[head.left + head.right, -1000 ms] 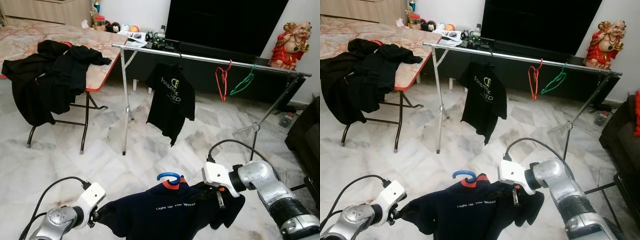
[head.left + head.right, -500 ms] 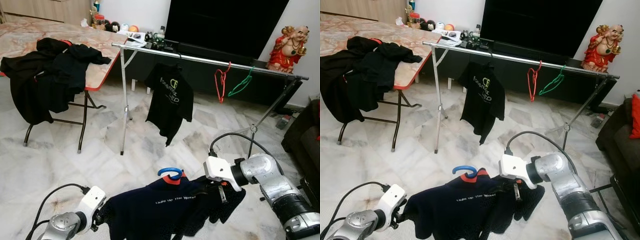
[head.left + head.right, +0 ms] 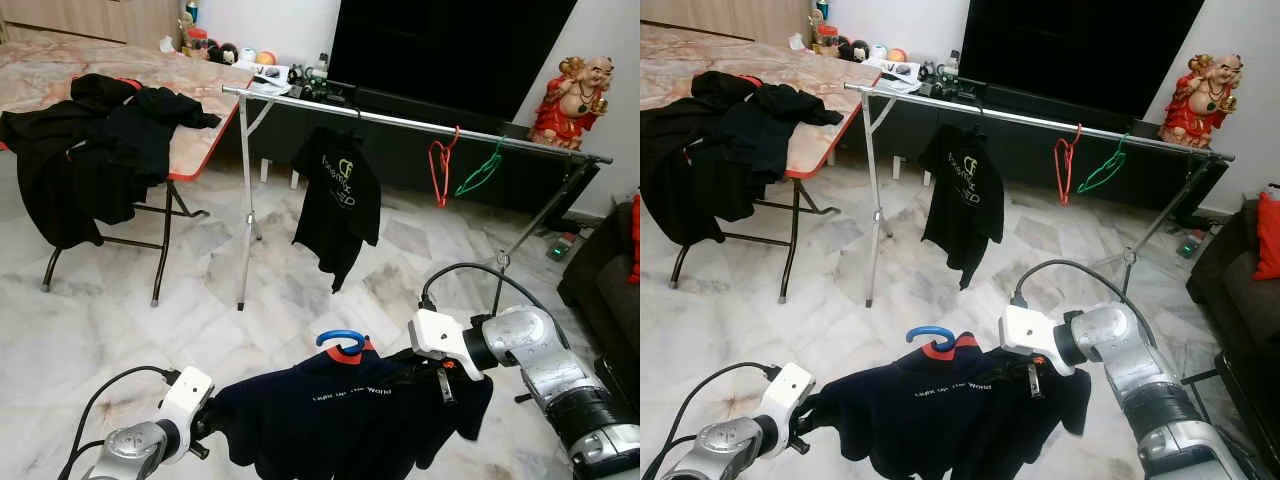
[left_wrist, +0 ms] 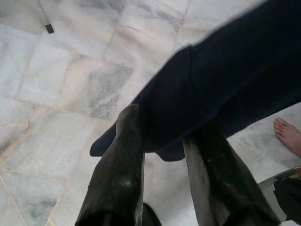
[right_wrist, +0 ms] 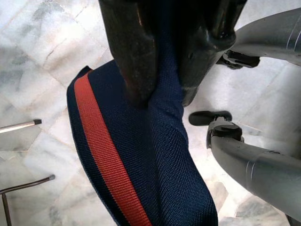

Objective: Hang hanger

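A navy shirt [image 3: 340,410] with a red collar hangs on a blue hanger; its hook [image 3: 340,340] sticks up above the collar. I hold the shirt in my right gripper, low over the floor. My left gripper [image 3: 205,425] is open around the shirt's left sleeve, and in the left wrist view the cloth [image 4: 225,84] sits between its fingers [image 4: 123,160]. At the right shoulder my right gripper [image 3: 420,370] is shut on the cloth, pinching the navy cloth with its red stripe [image 5: 103,160]. Ahead stands the metal clothes rack [image 3: 400,122].
A black shirt [image 3: 340,195], a red hanger [image 3: 440,170] and a green hanger [image 3: 478,170] hang on the rack. A folding table [image 3: 190,120] with black clothes [image 3: 90,150] stands on the left, a dark sofa [image 3: 610,290] on the right. A person's bare foot [image 4: 289,136] is on the floor nearby.
My right gripper has lifted the shirt and its hanger slightly. The camera view has shifted a little.
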{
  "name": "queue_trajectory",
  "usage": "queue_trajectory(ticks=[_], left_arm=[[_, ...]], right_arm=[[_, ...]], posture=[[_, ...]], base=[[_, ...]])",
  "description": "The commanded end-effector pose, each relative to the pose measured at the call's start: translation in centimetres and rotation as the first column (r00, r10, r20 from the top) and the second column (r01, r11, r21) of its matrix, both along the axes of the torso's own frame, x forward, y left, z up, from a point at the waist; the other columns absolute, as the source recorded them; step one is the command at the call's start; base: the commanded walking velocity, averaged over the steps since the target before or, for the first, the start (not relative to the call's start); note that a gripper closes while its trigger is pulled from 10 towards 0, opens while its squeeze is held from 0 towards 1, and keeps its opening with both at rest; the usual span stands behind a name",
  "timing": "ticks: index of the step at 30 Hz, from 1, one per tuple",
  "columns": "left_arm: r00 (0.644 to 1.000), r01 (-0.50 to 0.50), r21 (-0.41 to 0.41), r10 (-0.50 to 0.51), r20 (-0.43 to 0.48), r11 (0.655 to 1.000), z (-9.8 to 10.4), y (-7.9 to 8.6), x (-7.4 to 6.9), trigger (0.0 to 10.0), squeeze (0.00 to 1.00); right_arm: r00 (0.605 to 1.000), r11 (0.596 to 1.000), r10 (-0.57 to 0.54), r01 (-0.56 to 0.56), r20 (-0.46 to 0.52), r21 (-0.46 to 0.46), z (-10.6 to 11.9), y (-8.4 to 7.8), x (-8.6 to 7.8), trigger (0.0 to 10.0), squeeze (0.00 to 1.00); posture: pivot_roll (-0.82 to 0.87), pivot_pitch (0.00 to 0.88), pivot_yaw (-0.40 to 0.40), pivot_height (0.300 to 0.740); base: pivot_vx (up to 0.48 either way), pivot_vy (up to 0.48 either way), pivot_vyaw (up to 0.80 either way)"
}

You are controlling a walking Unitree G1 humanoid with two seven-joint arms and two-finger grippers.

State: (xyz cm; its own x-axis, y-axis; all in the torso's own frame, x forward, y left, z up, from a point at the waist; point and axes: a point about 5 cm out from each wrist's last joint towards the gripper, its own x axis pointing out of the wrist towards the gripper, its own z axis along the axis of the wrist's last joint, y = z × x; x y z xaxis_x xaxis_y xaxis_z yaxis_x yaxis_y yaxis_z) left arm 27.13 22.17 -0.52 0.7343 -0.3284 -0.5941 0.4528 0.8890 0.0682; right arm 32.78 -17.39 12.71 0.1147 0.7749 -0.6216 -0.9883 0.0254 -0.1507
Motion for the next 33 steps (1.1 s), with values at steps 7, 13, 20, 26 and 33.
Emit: queue_trajectory(ticks=[7, 13, 20, 26, 33], left_arm=[[1.0, 0.005, 0.001, -0.005, 0.002, 1.0, 0.0, -0.4, 0.2, 0.0, 0.0], [1.0, -0.001, 0.003, 0.0, 0.009, 1.0, 0.1, -0.3, 0.2, 0.0, 0.0], [0.997, -0.073, 0.036, 0.072, 0.038, 0.997, 0.3, 0.6, 0.4, 0.0, 0.0], [0.956, -0.284, 0.099, 0.275, 0.1, 0.954, 0.9, 3.2, 0.6, 0.0, 0.0], [0.904, -0.427, 0.166, 0.418, 0.086, 0.889, 0.5, 5.0, -0.1, 0.0, 0.0]], right_arm=[[0.999, 1.0, -0.012, 0.011, 0.05, 0.018, 1.1, 0.2, 0.5, 10.0, 0.0], [0.999, 1.0, -0.014, 0.013, 0.051, 0.023, 0.9, 0.4, 0.5, 10.0, 0.0], [0.996, 0.999, -0.05, 0.049, 0.072, 0.018, 0.5, 0.5, 0.7, 10.0, 0.0], [0.969, 0.973, -0.175, 0.197, 0.173, -0.118, -0.3, -0.8, 1.8, 10.0, 0.0], [0.843, 0.853, -0.453, 0.504, 0.289, -0.134, -1.2, -1.7, 3.5, 10.0, 0.0]], posture=[[0.18, 0.0, -0.189, 0.74], [0.19, 0.0, -0.187, 0.74], [0.19, 0.0, -0.189, 0.74], [0.19, 0.0, -0.187, 0.74], [0.19, 0.0, -0.185, 0.74]], base=[[0.0, 0.0, 0.0], [0.0, 0.0, 0.0], [0.0, 0.0, 0.0], [0.0, 0.0, 0.0], [0.0, 0.0, 0.0]])
